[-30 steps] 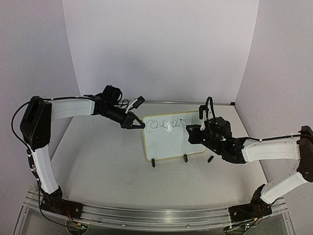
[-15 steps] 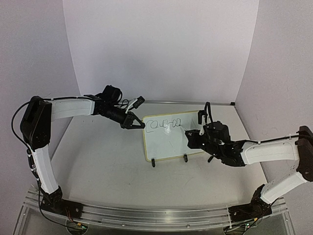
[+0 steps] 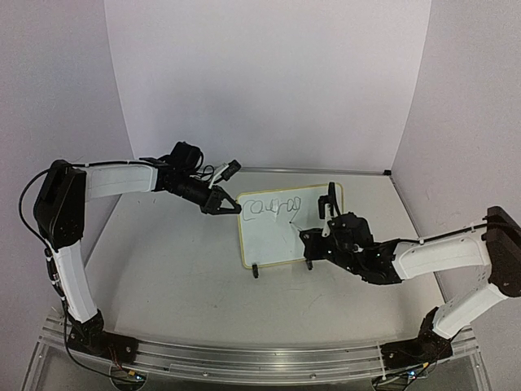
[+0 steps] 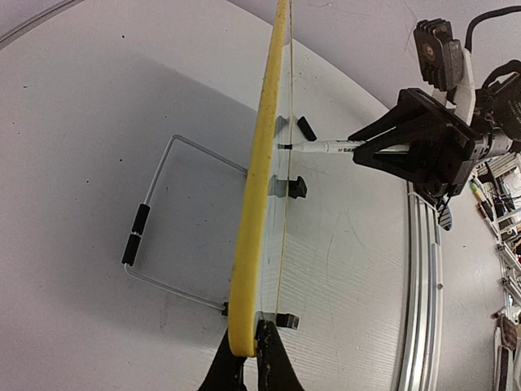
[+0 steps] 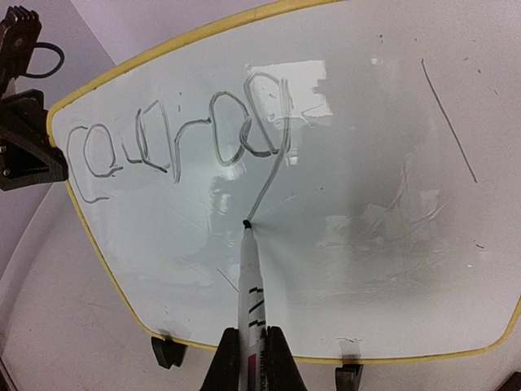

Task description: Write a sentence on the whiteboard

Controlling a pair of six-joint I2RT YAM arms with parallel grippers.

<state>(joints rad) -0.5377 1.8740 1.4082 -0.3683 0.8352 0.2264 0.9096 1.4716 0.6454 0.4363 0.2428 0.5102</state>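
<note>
The whiteboard [image 3: 285, 228] stands upright on two black clip feet on the table, with a pale-yellow rim. My left gripper [image 3: 230, 204] is shut on the board's upper left edge; the left wrist view shows the yellow edge [image 4: 248, 269] pinched between its jaws. My right gripper [image 3: 313, 238] is shut on a white marker [image 5: 251, 285], whose tip touches the board face [image 5: 366, 163]. The sentence [image 5: 175, 138] reads roughly "courag", with a long tail running down to the tip.
A bent wire stand [image 4: 151, 224] with black sleeves lies on the table behind the board. A stray thin line [image 5: 449, 122] marks the board's right side. A metal rail [image 3: 244, 358] runs along the near table edge. White walls enclose the back.
</note>
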